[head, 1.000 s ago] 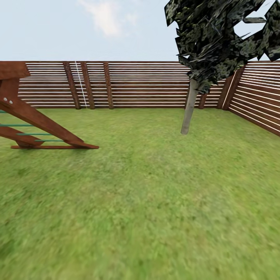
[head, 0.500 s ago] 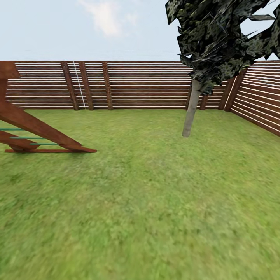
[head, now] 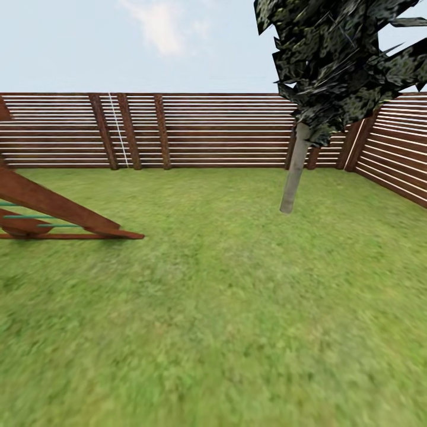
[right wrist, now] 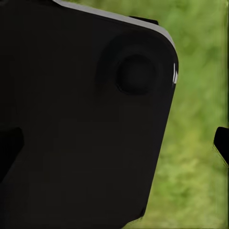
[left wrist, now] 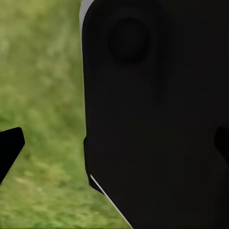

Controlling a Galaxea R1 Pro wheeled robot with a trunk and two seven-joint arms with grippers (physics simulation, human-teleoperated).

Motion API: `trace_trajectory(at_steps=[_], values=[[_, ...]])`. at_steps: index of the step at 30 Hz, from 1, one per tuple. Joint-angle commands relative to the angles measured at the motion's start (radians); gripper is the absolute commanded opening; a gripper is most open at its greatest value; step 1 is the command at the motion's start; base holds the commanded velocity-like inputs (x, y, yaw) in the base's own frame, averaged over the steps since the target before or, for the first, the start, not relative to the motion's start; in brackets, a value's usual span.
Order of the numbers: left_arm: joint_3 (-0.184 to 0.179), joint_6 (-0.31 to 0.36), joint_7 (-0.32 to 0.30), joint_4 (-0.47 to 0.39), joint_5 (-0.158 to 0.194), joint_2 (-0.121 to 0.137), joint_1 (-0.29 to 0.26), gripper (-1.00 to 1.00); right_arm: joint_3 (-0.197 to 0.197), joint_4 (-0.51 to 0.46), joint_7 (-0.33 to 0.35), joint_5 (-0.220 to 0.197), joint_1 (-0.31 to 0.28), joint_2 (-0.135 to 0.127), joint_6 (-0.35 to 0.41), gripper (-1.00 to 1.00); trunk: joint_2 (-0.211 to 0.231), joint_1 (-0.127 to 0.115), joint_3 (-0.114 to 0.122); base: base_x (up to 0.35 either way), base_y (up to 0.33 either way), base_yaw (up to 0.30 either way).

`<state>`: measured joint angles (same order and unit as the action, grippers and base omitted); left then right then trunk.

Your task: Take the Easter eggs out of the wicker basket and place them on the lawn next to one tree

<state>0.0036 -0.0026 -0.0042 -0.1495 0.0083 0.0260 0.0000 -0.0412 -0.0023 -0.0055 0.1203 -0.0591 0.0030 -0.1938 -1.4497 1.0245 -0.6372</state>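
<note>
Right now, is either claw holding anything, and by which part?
Cannot tell. Both wrist views are mostly blocked by a dark robot part, with grass behind; no egg shows, and each claw's state is unclear.

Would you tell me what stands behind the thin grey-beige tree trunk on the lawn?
Behind the grey-beige tree trunk runs the brown horizontal-slat fence, meeting its side stretch at a corner. The dark leaf crown covers part of the fence top and sky.

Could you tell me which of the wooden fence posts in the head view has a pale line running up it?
None of the three slanted posts on the back fence: a thin whitish line runs between the leftmost and middle ones, while the posts themselves are plain brown.
</note>
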Motion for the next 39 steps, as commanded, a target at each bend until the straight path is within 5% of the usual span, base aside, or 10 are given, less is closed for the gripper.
trace_trajectory(at_steps=[1, 39], values=[[0.000, 0.000, 0.000, -0.001, 0.001, 0.000, 0.000, 1.00, -0.003, 0.001, -0.001, 0.004, 0.000, 0.000, -0.003, 1.00, 0.000, 0.001, -0.001, 0.323, 0.000, 0.000], [0.000, 0.001, 0.000, -0.001, 0.000, -0.001, 0.000, 1.00, -0.003, 0.001, -0.001, 0.004, 0.000, 0.000, -0.003, 1.00, 0.000, 0.001, -0.001, 0.323, 0.000, 0.000]])
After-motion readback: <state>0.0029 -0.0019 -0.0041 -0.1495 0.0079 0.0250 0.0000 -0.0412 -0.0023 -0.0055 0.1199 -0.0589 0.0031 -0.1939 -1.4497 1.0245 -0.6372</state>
